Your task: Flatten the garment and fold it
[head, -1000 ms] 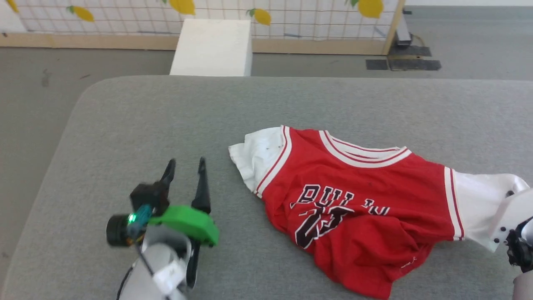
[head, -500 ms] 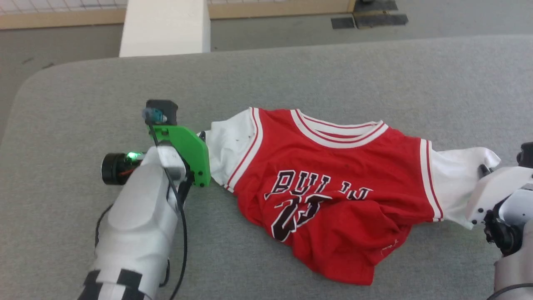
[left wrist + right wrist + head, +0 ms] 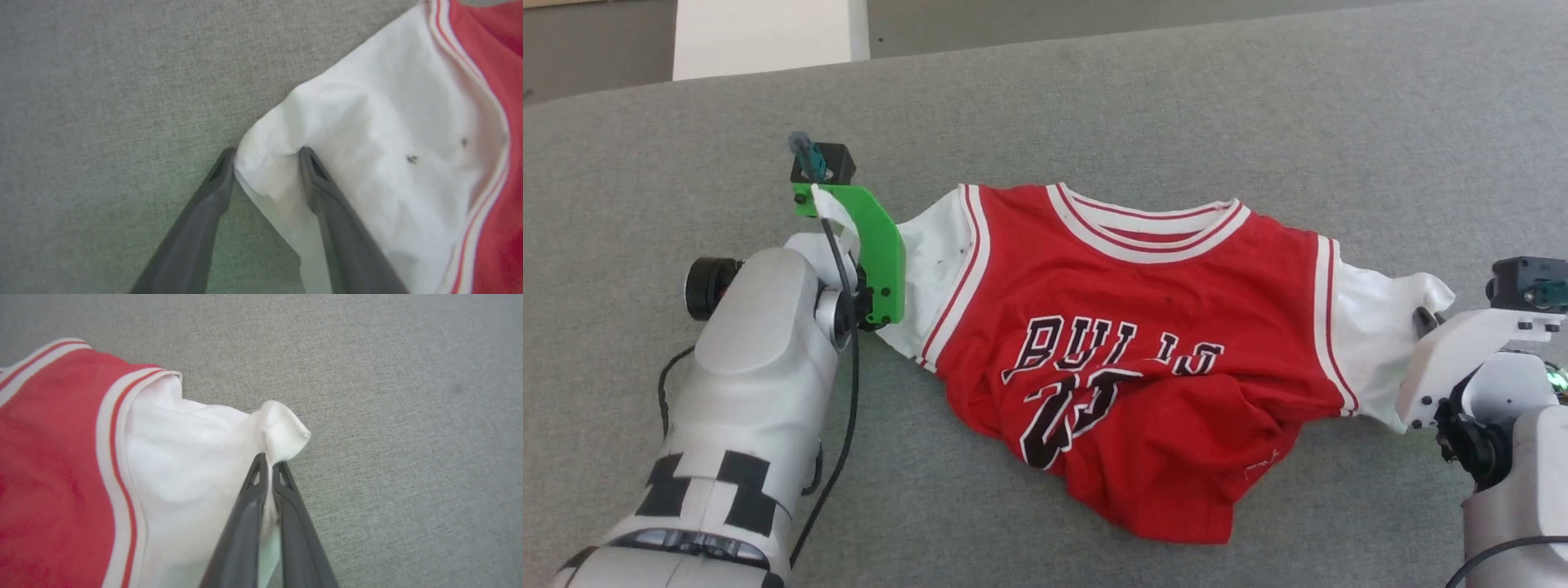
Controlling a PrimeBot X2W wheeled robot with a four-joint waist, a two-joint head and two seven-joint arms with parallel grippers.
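Red Bulls 23 jersey [image 3: 1143,327] lay chest-up, lower half rumpled, mid grey fabric tabletop [image 3: 1094,106]. Left gripper [image 3: 266,157] was open, fingers astride the corner of the left-side white sleeve [image 3: 367,122], not clamped. Right gripper [image 3: 269,463] was pinched closed on the right-side white sleeve [image 3: 196,449] tip.

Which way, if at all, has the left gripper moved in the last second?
Yes. Measured against the garment, the left gripper went forward and right: from bare table beside it to straddling the white sleeve edge, open.
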